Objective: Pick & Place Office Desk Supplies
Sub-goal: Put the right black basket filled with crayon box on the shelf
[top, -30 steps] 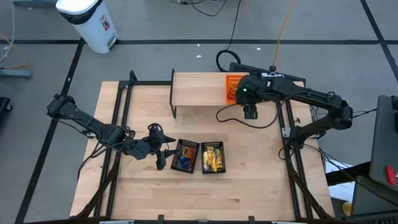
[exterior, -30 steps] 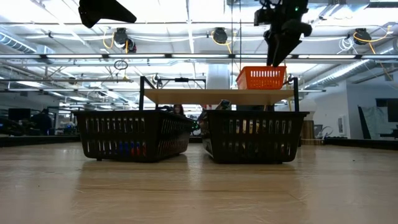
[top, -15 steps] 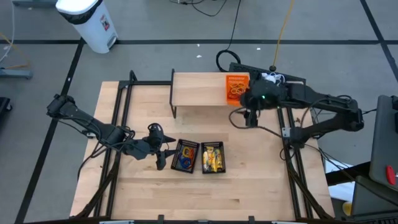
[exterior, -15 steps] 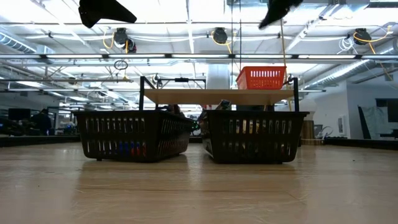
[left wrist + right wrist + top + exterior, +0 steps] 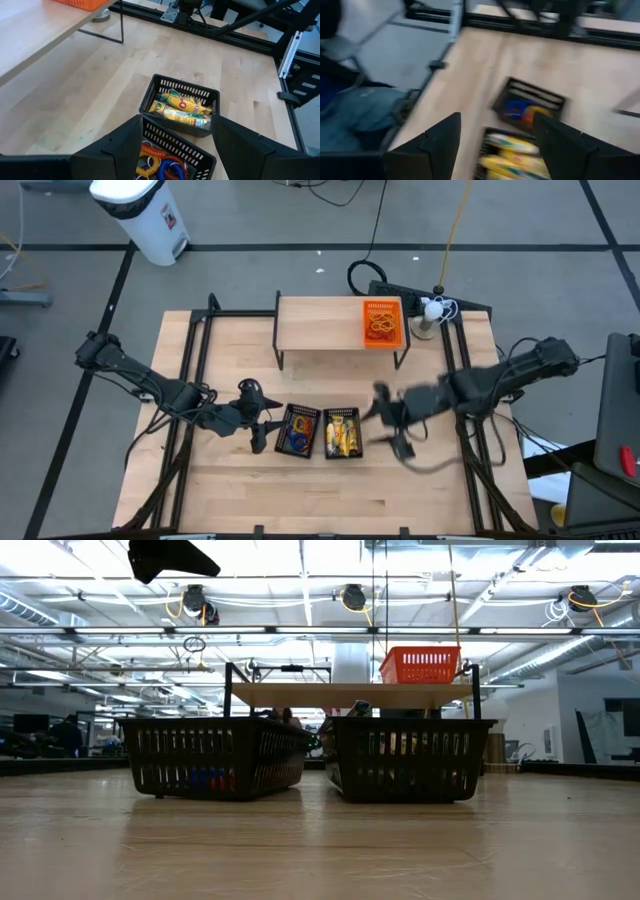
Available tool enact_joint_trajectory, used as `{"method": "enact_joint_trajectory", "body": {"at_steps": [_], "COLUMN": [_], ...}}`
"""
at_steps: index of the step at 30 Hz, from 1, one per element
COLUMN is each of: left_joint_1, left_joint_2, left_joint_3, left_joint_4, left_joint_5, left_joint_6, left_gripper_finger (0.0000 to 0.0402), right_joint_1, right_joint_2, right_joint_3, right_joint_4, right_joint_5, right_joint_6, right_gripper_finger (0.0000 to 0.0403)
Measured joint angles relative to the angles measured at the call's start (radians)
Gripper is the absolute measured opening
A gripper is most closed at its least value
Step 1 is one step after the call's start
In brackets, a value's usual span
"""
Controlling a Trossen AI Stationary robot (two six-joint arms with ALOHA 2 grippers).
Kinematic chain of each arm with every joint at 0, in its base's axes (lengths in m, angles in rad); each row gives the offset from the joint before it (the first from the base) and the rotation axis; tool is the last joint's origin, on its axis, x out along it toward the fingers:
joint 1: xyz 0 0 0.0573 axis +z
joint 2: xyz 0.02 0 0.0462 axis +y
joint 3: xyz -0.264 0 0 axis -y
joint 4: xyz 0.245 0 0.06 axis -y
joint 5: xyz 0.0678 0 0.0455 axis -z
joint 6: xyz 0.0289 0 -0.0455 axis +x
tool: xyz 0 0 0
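The right end effector is hanging open and empty, lower right of centre, beside the black basket of yellow-gold pieces. The left end effector is waiting open left of the basket of rubber-band loops on the bench.

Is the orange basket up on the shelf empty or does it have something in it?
Not empty. In the high view the orange basket on the wooden shelf holds a tangle of thin loops; how many cannot be told.
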Motion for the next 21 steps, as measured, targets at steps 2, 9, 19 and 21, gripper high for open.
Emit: {"method": "enact_joint_trajectory", "body": {"at_steps": [2, 9, 19, 21], "left_joint_1": [0.000, -0.001, 0.005, 0.005], "left_joint_2": [0.000, 0.004, 0.004, 0.004], "left_joint_3": [0.000, 0.000, 0.000, 0.000], "left_joint_4": [-0.001, 0.000, -0.001, -0.003], "left_joint_5": [0.017, 0.136, 0.123, 0.123], "left_joint_6": [0.012, 0.070, 0.085, 0.082], "left_gripper_finger": [0.0237, 0.0237, 0.0237, 0.0237], "right_joint_1": [0.062, 0.190, 0.173, 0.163], "right_joint_2": [0.013, 0.099, 0.304, 0.313], "right_joint_3": [-0.084, -0.308, -0.274, -0.256], "right_joint_4": [0.100, 0.364, 0.367, 0.351], "right_joint_5": [0.023, 0.213, 0.238, 0.237], "right_joint_6": [0.028, 0.097, 0.126, 0.128], "right_gripper_finger": [0.0238, 0.0235, 0.0210, 0.0207]}}
